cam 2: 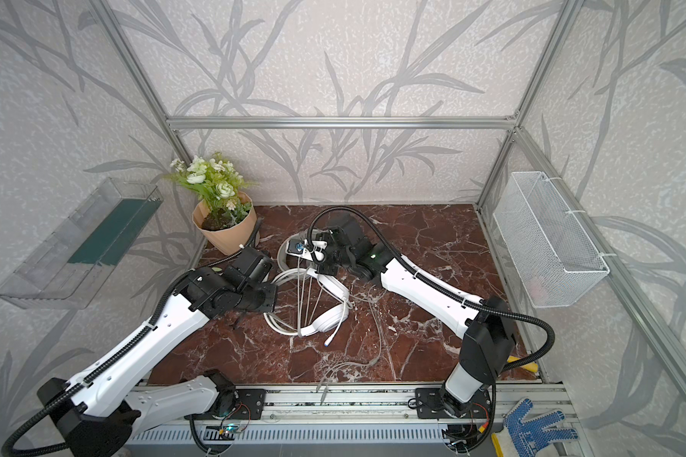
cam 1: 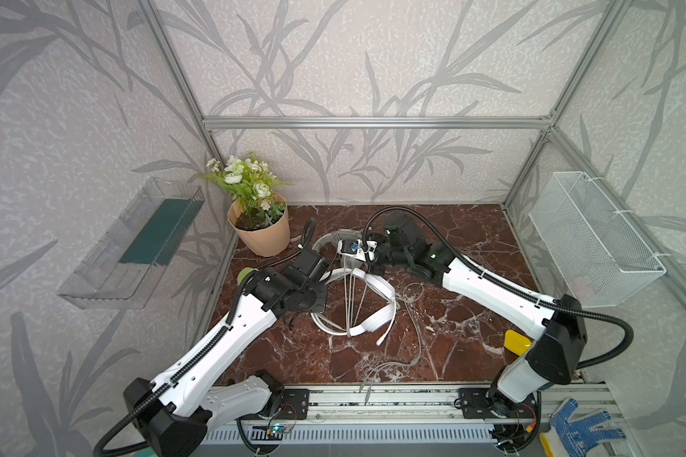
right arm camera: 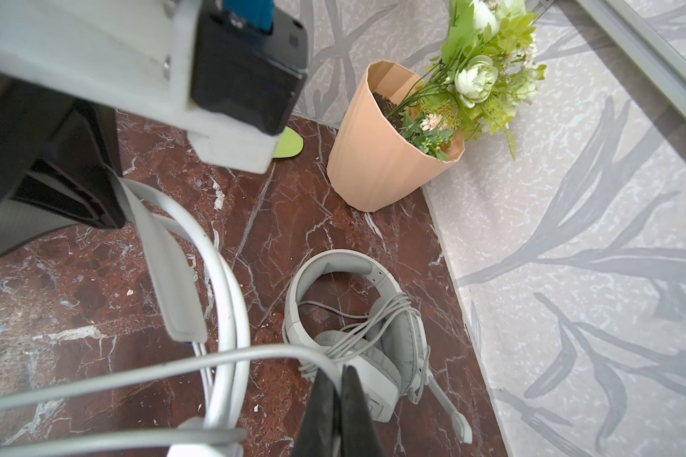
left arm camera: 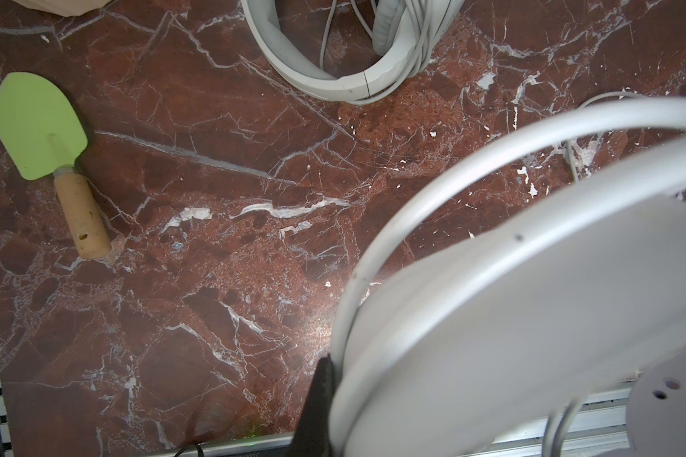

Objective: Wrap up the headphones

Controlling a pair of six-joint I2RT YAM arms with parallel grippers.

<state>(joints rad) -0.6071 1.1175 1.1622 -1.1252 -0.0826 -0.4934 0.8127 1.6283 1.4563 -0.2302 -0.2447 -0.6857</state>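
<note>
The glossy white headphones (cam 1: 377, 316) lie mid-table in both top views, with cable strands strung across their band. My left gripper (left arm camera: 341, 389) is shut on them near a cup (left arm camera: 531, 316); one black finger (left arm camera: 317, 395) shows and the other is hidden. My right gripper (right arm camera: 338, 395) hangs just behind them, shut on a pale cable (right arm camera: 135, 376) that runs off toward the band (right arm camera: 224, 308). The greyish-white headphones (right arm camera: 373, 348) lie by the back wall with their cable bundled round the cushions. From a top view my left gripper (cam 1: 323, 277) and right gripper (cam 1: 371, 269) are close together.
A flower pot (cam 1: 260, 233) stands at the back left, with a green trowel (left arm camera: 40, 126) in front of it. A thin loose cable (cam 1: 416, 336) trails to the front rail. A yellow object (cam 1: 515, 342) lies at the right edge. A wire basket (cam 1: 595, 241) and a clear shelf (cam 1: 135, 245) hang on the side walls.
</note>
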